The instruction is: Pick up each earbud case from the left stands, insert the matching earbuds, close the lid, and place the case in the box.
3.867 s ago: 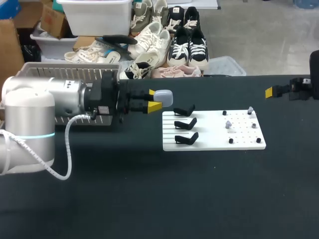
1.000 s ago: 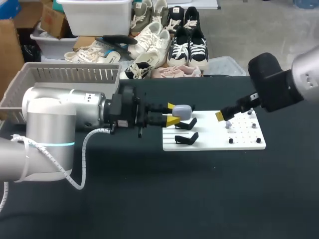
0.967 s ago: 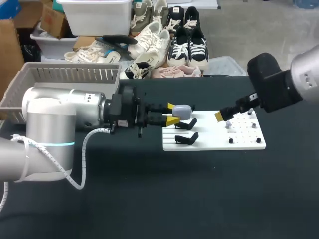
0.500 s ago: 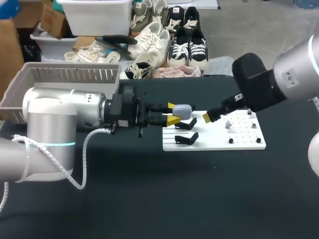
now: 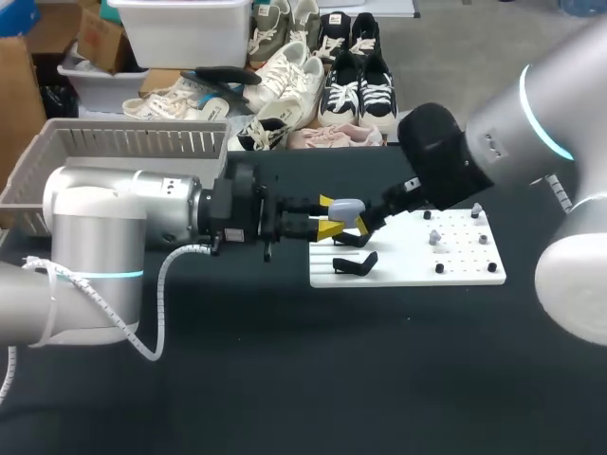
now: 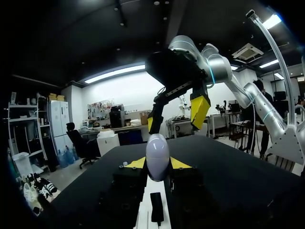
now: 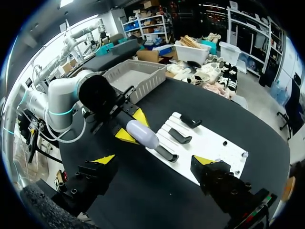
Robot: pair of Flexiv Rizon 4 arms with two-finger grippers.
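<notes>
My left gripper (image 5: pixel 332 217) is shut on a pale lavender earbud case (image 5: pixel 347 209), held level just above the black stands (image 5: pixel 357 263) on the white board (image 5: pixel 408 269). In the left wrist view the case (image 6: pixel 157 153) stands upright between my yellow tips, and my right gripper (image 6: pixel 175 117) hangs open close ahead of it and above. In the right wrist view the case (image 7: pixel 142 134) lies ahead of my open right gripper (image 7: pixel 154 160), over the stands (image 7: pixel 181 136). Small earbuds (image 5: pixel 434 237) sit on the board's pegs.
A grey slatted basket (image 5: pixel 114 142) stands at the table's back left, behind my left arm. The board (image 7: pixel 214 145) takes up the middle right of the black table. My right arm's dark wrist (image 5: pixel 438 163) hangs over the board's far edge.
My right arm has swung left across the board, bringing its open gripper up to the case. My left arm and the case have moved a little to the right and down.
</notes>
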